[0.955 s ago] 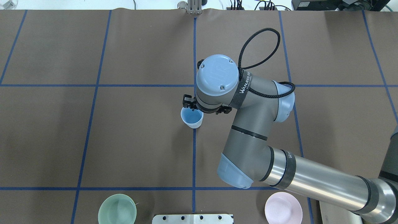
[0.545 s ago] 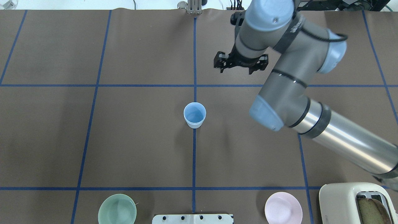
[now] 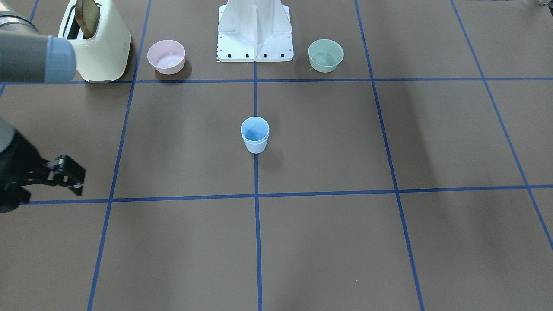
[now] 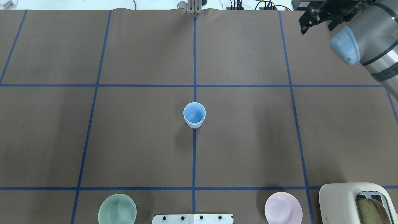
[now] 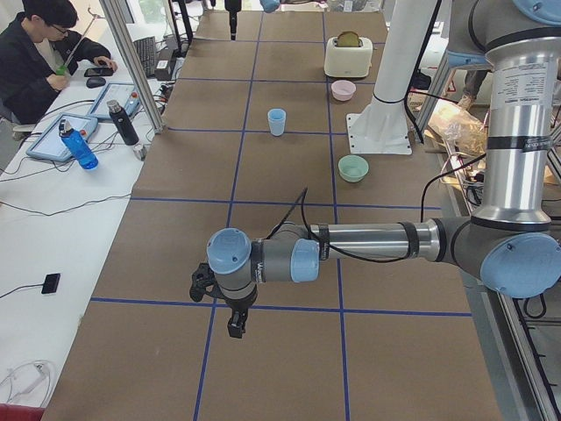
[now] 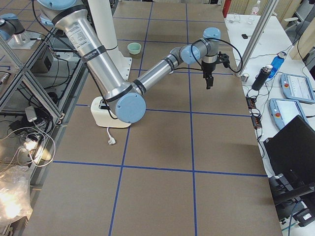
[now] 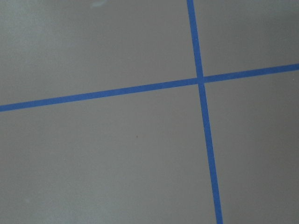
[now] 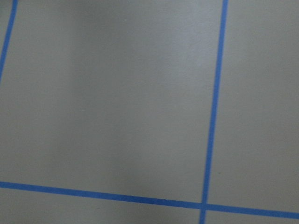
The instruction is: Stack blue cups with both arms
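The blue cups (image 4: pixel 194 115) stand upright on the centre line of the table. They look nested one inside the other, with a doubled rim in the front view (image 3: pixel 255 134). No gripper touches them. My right gripper (image 4: pixel 317 21) is open and empty at the far right of the table, well away from the cups; it also shows in the front view (image 3: pixel 75 177). My left gripper (image 5: pixel 235 320) shows only in the exterior left view, high over the table far to the left of the cups. It is open. Both wrist views show only bare table and blue tape lines.
A cream toaster (image 4: pixel 357 202) with a bread slice stands at the near right, next to the pink bowl (image 4: pixel 283 207). The pale green bowl (image 4: pixel 117 209) is at the near left. The white pedestal (image 3: pixel 255 30) stands between the bowls. An operator (image 5: pixel 44 53) sits at a side desk.
My right gripper has left the cups, risen and swung away to the far right corner. The cups stay at the centre. The toaster has come into view.
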